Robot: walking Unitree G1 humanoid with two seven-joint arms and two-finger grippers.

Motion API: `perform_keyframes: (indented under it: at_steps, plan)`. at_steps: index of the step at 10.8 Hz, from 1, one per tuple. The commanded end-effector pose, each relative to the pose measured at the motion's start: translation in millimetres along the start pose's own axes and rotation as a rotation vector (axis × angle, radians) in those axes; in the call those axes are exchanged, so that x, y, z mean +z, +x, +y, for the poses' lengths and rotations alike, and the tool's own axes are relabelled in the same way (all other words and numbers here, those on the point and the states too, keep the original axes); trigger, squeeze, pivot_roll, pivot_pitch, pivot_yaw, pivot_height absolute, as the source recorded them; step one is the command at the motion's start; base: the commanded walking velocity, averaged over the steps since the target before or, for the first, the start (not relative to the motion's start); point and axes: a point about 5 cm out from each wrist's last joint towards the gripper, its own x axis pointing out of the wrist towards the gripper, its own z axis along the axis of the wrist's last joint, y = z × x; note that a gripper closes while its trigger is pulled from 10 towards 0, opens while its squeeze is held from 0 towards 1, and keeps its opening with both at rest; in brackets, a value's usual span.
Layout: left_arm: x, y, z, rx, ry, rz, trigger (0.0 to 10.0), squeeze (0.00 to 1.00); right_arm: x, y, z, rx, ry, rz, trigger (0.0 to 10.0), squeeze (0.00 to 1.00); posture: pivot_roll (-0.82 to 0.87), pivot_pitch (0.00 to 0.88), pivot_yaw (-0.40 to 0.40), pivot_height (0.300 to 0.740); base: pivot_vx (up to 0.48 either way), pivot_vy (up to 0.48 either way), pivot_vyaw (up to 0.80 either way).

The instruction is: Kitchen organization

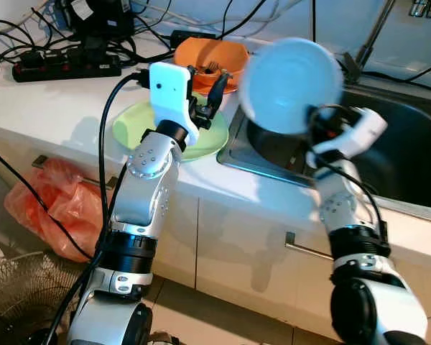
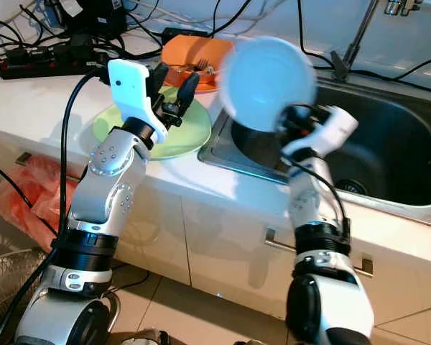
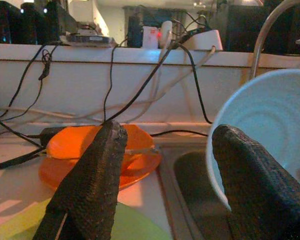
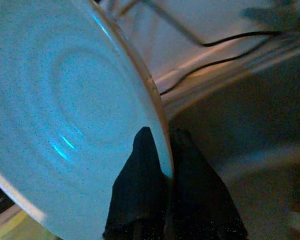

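Black fingers (image 4: 140, 190) of the right gripper (image 4: 160, 175) pinch the rim of a pale blue plate (image 1: 291, 85), one finger on each face of it. The plate stands almost on its edge in the air, its ringed inner face turned to the robot's head, and it is blurred in the head views. Below and behind these fingers lies the steel sink (image 1: 399, 154), dark inside, and the plate hangs above the sink's near left part. A tap pipe (image 1: 377, 32) rises behind the sink.

Left gripper (image 3: 165, 165) is held with its two fingers (image 3: 92, 185) spread apart, and they grasp nothing. Under these fingers lies a light green plate (image 1: 129, 123) on the white counter (image 1: 57, 108), just beside the left edge of the sink. Beyond the fingertips stands an orange bowl (image 1: 212, 57) on an orange plate (image 3: 140, 167), and a fork (image 1: 210, 68) rests in the bowl. The blue plate is just to the right of this gripper.

Farther back on the counter a black power strip (image 1: 65, 68) lies among many black cables. Down at the left, in front of the cabinet, an orange plastic bag (image 1: 47, 205) hangs from the door handle.
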Motion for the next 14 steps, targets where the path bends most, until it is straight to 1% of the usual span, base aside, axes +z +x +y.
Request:
perform_keyframes:
  at_steps: [1,3,4,5,6,7,8,10,11,12,13,14]
  plan:
    - [4,0.2,-2.4,-0.013,0.015,-0.017,10.0,0.0,17,7.0,1.9,-0.023,-0.037,-0.074,0.0,0.0,0.08,0.059,-0.038,0.74,0.0,0.0,0.0]
    - [-1,-2.2,2.8,0.002,0.013,0.014,10.0,0.0,20,6.2,-5.8,-0.076,-0.158,-0.087,0.0,0.0,0.08,0.06,-0.039,0.74,0.0,0.0,0.0]
    - [-9,-4.2,7.6,0.027,0.009,0.044,10.0,0.0,20,6.1,-8.1,-0.092,-0.182,-0.083,4.5,0.0,0.08,0.06,-0.039,0.74,0.0,0.0,0.0]
    - [-18,-7.3,13.0,0.048,0.002,0.081,10.0,0.0,19,5.8,-10.5,-0.109,-0.24,-0.074,10.0,0.0,0.08,0.059,-0.038,0.74,0.0,0.0,0.0]
    - [-34,-14.5,20.2,0.081,-0.018,0.133,10.0,0.0,15,4.6,-13.3,-0.115,-0.344,-0.058,10.0,0.0,0.08,0.058,-0.038,0.74,0.0,0.0,0.0]
    - [-43,-19.6,24.4,0.106,-0.038,0.155,10.0,0.0,12,2.8,-14.6,-0.108,-0.417,-0.047,10.0,0.0,0.08,0.056,-0.038,0.74,0.0,0.0,0.0]
    - [-47,-22.1,26.1,0.115,-0.042,0.163,10.0,0.0,9,1.3,-16.5,-0.111,-0.446,-0.039,10.0,0.0,0.08,0.055,-0.038,0.74,0.0,0.0,0.0]
    - [-56,-27.0,29.0,0.127,-0.044,0.177,10.0,0.0,3,-1.9,-20.8,-0.115,-0.544,-0.02,10.0,0.0,0.08,0.053,-0.036,0.74,0.0,0.0,0.0]
    - [-59,-29.3,30.2,0.13,-0.04,0.187,10.0,0.0,0,-2.9,-20.1,-0.094,-0.61,-0.007,10.0,0.0,0.08,0.052,-0.034,0.74,0.0,0.0,0.0]
    - [-61,-31.6,30.5,0.125,-0.022,0.197,10.0,0.0,-4,-4.0,-18.5,-0.071,-0.656,0.008,10.0,0.0,0.08,0.052,-0.035,0.74,0.0,0.0,0.0]
    - [-61,-32.6,30.2,0.122,-0.017,0.198,10.0,0.0,-9,-5.5,-18.0,-0.058,-0.69,0.025,10.0,0.0,0.08,0.052,-0.035,0.74,0.0,0.0,0.0]
    - [-61,-32.6,29.9,0.12,-0.012,0.198,10.0,0.0,-12,-6.2,-17.7,-0.055,-0.692,0.032,10.0,0.0,0.08,0.05,-0.037,0.74,0.0,0.0,0.0]
